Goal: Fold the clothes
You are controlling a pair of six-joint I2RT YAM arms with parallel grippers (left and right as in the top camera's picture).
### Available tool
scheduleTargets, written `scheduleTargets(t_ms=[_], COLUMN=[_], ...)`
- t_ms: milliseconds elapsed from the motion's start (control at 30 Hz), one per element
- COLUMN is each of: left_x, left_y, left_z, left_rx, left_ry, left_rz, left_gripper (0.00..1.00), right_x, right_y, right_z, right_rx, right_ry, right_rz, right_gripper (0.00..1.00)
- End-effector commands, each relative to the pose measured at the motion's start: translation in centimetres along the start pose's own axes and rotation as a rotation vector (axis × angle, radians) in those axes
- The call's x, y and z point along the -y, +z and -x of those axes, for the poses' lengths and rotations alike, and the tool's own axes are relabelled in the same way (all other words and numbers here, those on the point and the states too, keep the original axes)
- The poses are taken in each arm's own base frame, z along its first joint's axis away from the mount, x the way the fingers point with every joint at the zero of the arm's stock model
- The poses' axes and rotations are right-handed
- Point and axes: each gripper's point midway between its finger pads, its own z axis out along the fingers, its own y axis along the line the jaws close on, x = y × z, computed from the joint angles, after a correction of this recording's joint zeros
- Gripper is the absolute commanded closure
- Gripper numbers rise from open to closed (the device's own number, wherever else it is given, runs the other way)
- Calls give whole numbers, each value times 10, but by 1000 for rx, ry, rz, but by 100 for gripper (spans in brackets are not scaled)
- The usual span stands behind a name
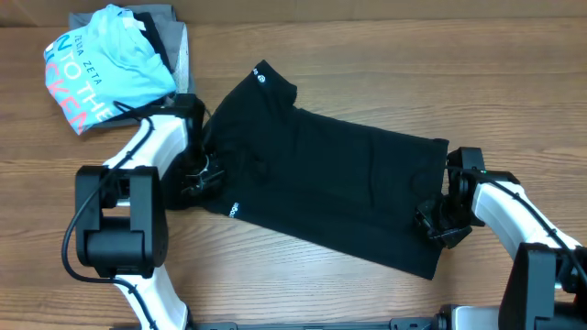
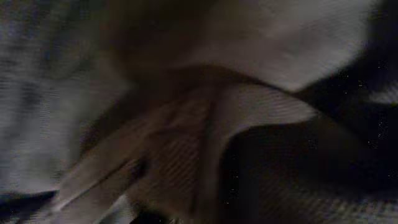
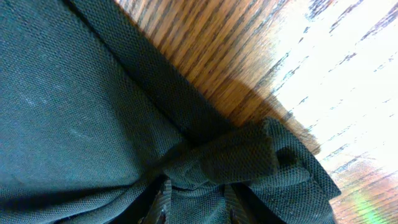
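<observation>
The black T-shirt (image 1: 339, 192) lies spread at a slant across the wooden table, with its collar and a small white logo toward the back left. My left gripper (image 1: 200, 174) sits at the shirt's left edge, near the sleeve. In the left wrist view only dark, bunched fabric (image 2: 186, 155) shows, gathered toward the jaws, and the fingers themselves are hidden. My right gripper (image 1: 438, 220) is at the shirt's right edge. In the right wrist view, a rolled fold of the shirt (image 3: 249, 155) is at my right gripper (image 3: 196, 198), its ridged fingers (image 3: 163, 199) still closing.
A light blue tee with lettering (image 1: 105, 64) lies on grey folded garments (image 1: 176, 37) at the back left corner, close behind the left arm. Bare wooden table (image 1: 413, 64) shows behind and in front of the shirt. The arm bases stand at the front left (image 1: 115, 229) and front right (image 1: 550, 275).
</observation>
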Motion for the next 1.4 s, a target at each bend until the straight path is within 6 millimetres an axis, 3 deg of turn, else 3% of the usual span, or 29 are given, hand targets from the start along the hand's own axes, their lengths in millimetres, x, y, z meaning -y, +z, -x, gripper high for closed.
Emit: scheduleTargets(t_ms=[0,133,400,800,933,1000,1033,1100,1133,1167,1200,1367], left_x=[-30,-41,-58,-63,-56,-43,-35,-19,-8,3,18,81], left_y=[16,14,11,0,-19,-41,-51,-70,-80,-88,-97,-128], left_z=[1,-2,-10,-29,-27,-18,-13,-6,-3,-1,1,15], left_rx=[-43,-62,-95,-142,-73,42,95,186,230,266,305,478], left_ry=[-45,-108,-222,-299,-305,-276,-243,-158,-101,-45,21,206], left_rz=[90,111,167,207,175,111,76,9,-33,-75,-127,-315], left_gripper=[80,73,74,78,81,81,78,64,43,15,0,0], right_x=[10,13,10,-3,-10,-30,-38,-57,-66,-75,-79,-94], right_y=[13,12,-6,-75,-106,-127,-132,-143,-147,-150,-151,-152], right_z=[-6,2,27,83,95,100,100,99,98,98,98,95], right_rx=[-17,18,89,205,230,245,243,242,242,246,251,270], right_ry=[1,37,95,179,159,61,27,-52,-85,-114,-126,-166], right_rz=[-29,-42,-48,16,44,118,152,230,267,301,318,340], right_gripper=[69,72,73,73,74,72,68,50,39,28,22,16])
